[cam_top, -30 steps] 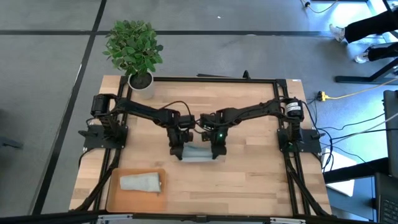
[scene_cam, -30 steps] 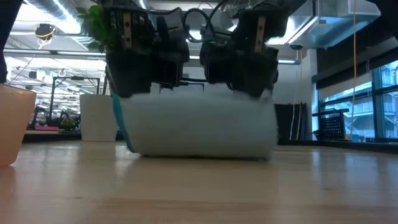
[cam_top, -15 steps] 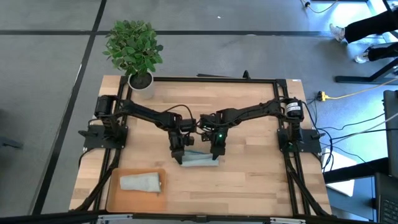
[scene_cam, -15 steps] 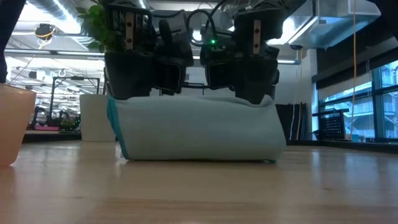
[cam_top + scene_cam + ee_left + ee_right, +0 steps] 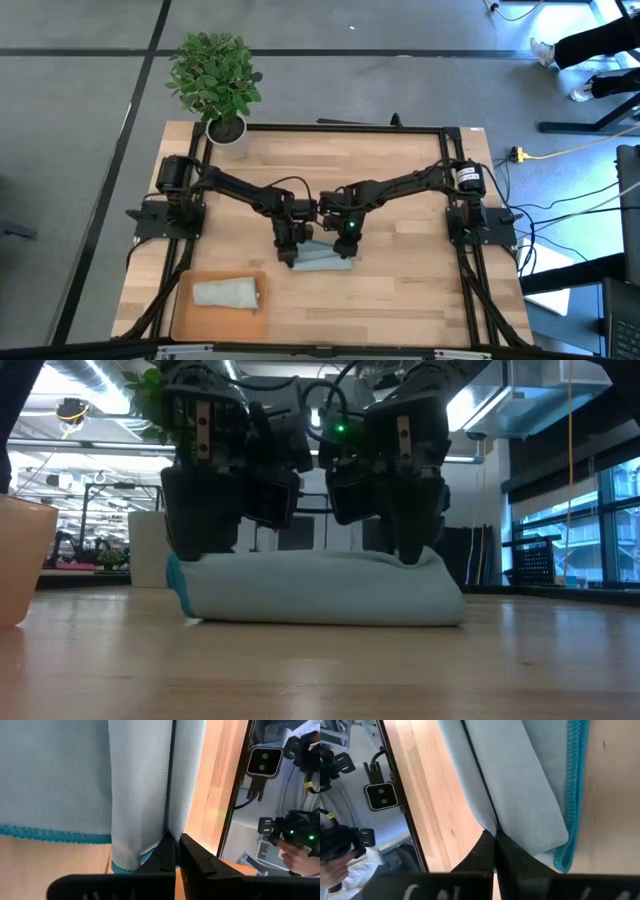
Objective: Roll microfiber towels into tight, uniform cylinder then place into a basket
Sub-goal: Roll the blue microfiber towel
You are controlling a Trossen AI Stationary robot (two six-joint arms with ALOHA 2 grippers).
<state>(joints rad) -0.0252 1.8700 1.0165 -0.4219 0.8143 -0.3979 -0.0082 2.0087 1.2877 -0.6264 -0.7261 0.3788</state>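
The wooden table [image 5: 400, 290] fills the middle of the high view, framed by a black rail. Seen from above, both dark arms reach in from the side mounts at 9 and 3 o'clock and meet just past the table's centre, toward 6 o'clock.

The orange-tan basket [image 5: 185, 315] sits in the table's 7 o'clock corner, and a rolled pale grey-green towel [image 5: 227, 292] lies inside it, well apart from the arms. In the low view the basket's wall shows only as a tan edge at 9 o'clock.

A potted plant [image 5: 214, 78] in a white pot stands at the 11 o'clock corner of the table.

The light blue-teal towel [image 5: 322, 257] lies on the wood near the centre, partly rolled into a low, flattened bundle with a darker teal hem at its end [image 5: 180, 582]. Both grippers press down on its top.

The left gripper [image 5: 288, 248] is at the towel's 9 o'clock end, fingers clenched together on a fold of the cloth [image 5: 172, 851]. The right gripper [image 5: 345, 243] is at the 3 o'clock end, likewise pinched tight on a fold [image 5: 495, 842].

A person's hand [image 5: 337, 867] shows beyond the table edge in the right wrist view.
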